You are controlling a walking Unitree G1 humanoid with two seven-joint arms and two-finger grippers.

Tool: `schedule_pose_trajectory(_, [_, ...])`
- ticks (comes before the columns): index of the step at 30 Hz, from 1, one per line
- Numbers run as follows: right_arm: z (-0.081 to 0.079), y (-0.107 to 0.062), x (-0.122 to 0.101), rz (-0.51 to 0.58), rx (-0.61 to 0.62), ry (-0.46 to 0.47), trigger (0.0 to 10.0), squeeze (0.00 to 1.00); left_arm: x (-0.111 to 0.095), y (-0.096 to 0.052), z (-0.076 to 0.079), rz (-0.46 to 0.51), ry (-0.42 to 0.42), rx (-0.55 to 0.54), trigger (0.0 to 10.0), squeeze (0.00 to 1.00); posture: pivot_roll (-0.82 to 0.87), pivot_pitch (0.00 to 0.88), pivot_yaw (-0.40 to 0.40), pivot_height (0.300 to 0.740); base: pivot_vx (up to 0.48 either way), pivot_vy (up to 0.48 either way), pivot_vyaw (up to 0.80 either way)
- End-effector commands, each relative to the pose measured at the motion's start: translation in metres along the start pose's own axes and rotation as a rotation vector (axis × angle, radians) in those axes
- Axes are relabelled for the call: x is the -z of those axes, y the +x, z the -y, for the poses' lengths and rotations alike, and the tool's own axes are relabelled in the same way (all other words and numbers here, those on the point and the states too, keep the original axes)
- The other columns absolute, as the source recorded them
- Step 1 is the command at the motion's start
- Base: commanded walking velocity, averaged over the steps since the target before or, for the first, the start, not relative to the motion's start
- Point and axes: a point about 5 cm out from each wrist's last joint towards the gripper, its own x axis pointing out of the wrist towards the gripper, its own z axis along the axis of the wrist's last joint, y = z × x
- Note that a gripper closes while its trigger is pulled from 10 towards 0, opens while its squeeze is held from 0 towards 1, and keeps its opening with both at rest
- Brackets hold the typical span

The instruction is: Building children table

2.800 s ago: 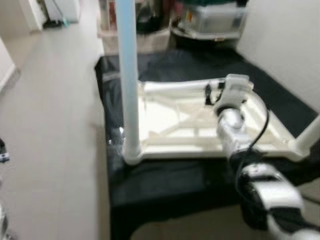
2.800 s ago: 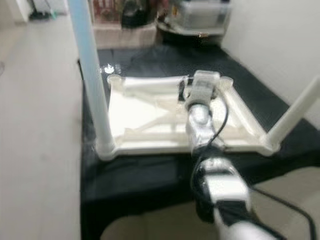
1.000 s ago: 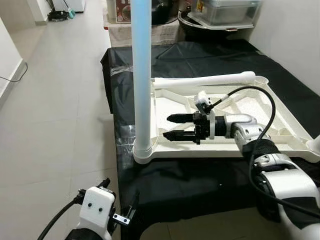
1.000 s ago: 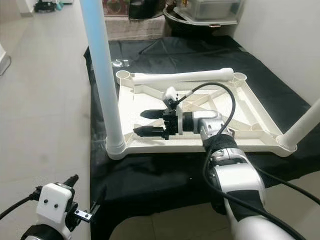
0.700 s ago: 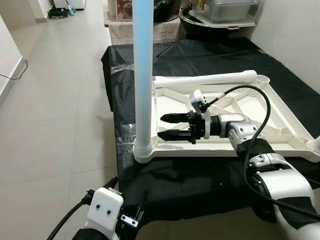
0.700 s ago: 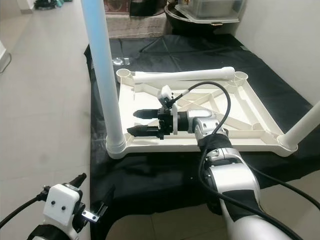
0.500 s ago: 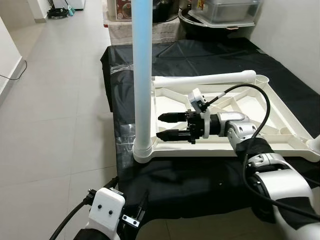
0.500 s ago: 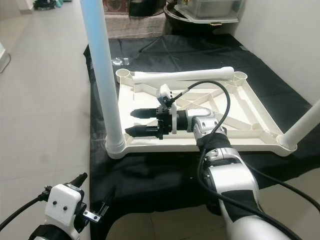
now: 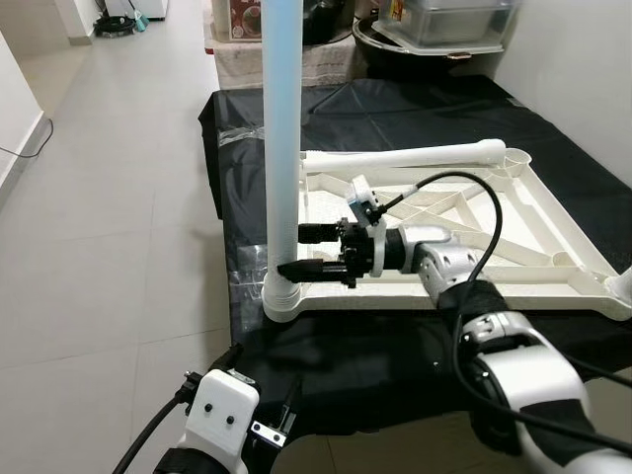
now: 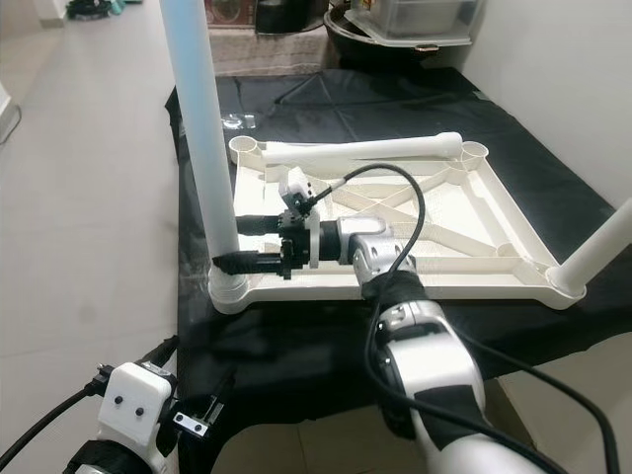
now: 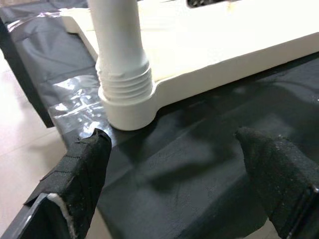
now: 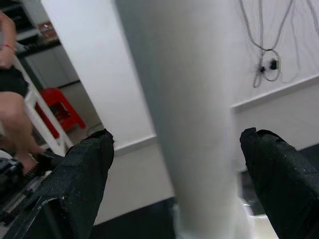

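Note:
A white plastic table top [image 9: 444, 294] lies upside down on a black sheet [image 9: 395, 109]. One leg [image 9: 279, 148] stands upright in its near-left corner socket [image 11: 127, 107]. A second leg [image 10: 597, 242] rises from the near-right corner. A loose leg [image 9: 405, 158] lies across the far edge. My right gripper [image 9: 302, 251] reaches left over the table top, open, with the upright leg [image 12: 194, 114] between its fingers [image 12: 75, 184] just above the socket. My left gripper [image 11: 174, 164] hangs low in front of that corner, open and holding nothing.
Storage boxes and a pot [image 9: 449, 20] stand beyond the sheet's far end. A white wall [image 9: 583, 59] runs along the right. Tiled floor [image 9: 99, 217] stretches to the left. In the right wrist view a person [image 12: 15, 84] sits by a red stool [image 12: 62, 112].
My right gripper has slid left across the table top, from mid-panel to the upright leg, and its fingers now flank that leg. The left gripper has moved down and to the right.

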Motion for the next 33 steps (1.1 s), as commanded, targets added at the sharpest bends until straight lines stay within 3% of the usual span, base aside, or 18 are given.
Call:
schedule_pose_trajectory(1, [-0.002, 0.003, -0.001, -0.003, -0.015, -0.016, 10.0, 0.0, 0.004, -0.001, 0.002, -0.021, 0.002, 0.006, 10.0, 0.0, 0.11, 0.132, -0.075, 0.74, 0.0, 0.0, 0.0])
schedule_pose_trajectory(12, [-0.001, 0.032, -0.001, -0.028, 0.032, -0.063, 10.0, 0.0, 0.003, 0.0, 0.004, -0.011, 0.008, 0.0, 10.0, 0.0, 0.12, 0.13, -0.081, 0.74, 0.0, 0.0, 0.0])
schedule_pose_trajectory(33, [0.0, 0.048, -0.014, 0.005, 0.063, -0.106, 10.0, 0.0, 0.0, 0.001, 0.003, -0.004, 0.014, -0.01, 10.0, 0.0, 0.12, 0.144, -0.09, 0.74, 0.0, 0.0, 0.0])
